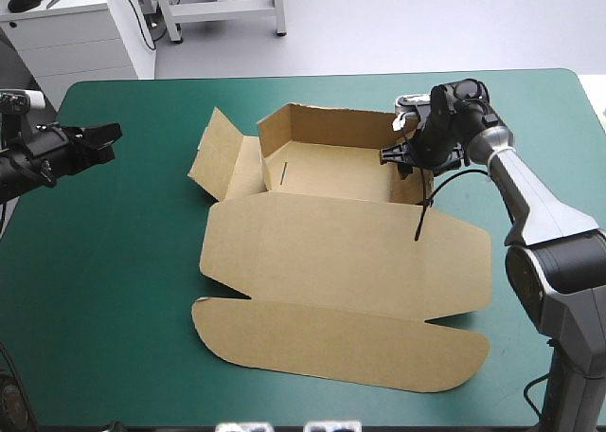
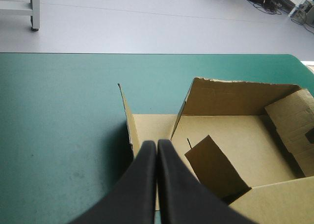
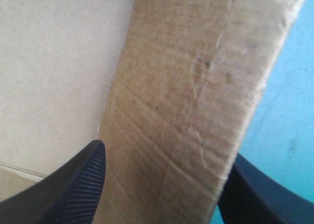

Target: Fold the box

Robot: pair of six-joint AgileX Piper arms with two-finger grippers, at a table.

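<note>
The box (image 1: pixel 341 252), lying mid-way on the counter (image 1: pixel 114 261) with lid flat, is judged light, stiff yet easily creased, and is best taken by its right wall (image 3: pixel 186 111), which is straddled by the right gripper's (image 1: pixel 400 153) spread jaws; the left gripper's (image 2: pixel 157 148) jaws are pressed together, well clear.

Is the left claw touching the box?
No, in the high view the left claw hangs over the bare teal-green cover, with a clear gap between it and the brown box.
</note>
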